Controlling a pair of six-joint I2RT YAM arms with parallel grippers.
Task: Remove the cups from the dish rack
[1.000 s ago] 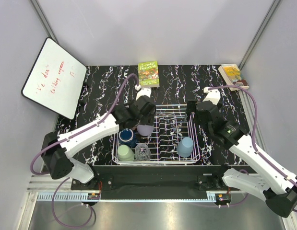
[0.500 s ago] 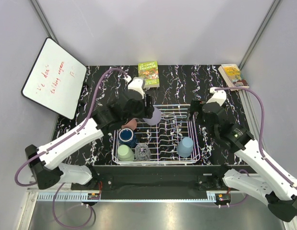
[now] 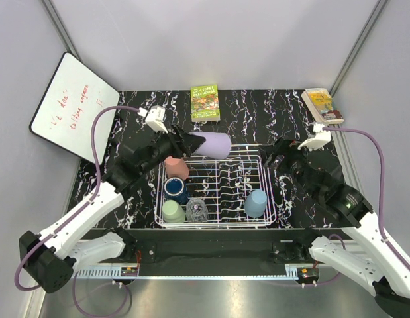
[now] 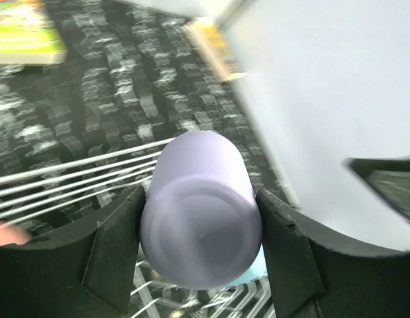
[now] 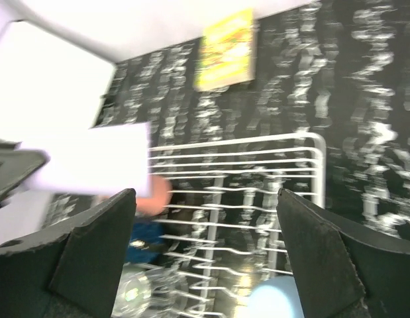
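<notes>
Pinched sideways by the left hand (image 3: pixel 189 143) above the dish rack (image 3: pixel 228 182), the smooth lavender cup (image 3: pixel 213 144) could slip and fall.

The top camera is looking steeply down from high behind the arm bases at 6 o'clock, taking in the whole tabletop (image 3: pixel 271 109) from afar. The left wrist camera is peering along the left claw (image 4: pixel 201 232) at very close range, the lavender cup (image 4: pixel 201 218) filling its centre. The right wrist camera is looking down past the right claw (image 5: pixel 205 245) from farther off. All three are sharing the dish rack (image 3: pixel 224 192) and the green book (image 3: pixel 205 102) at 12 o'clock
</notes>
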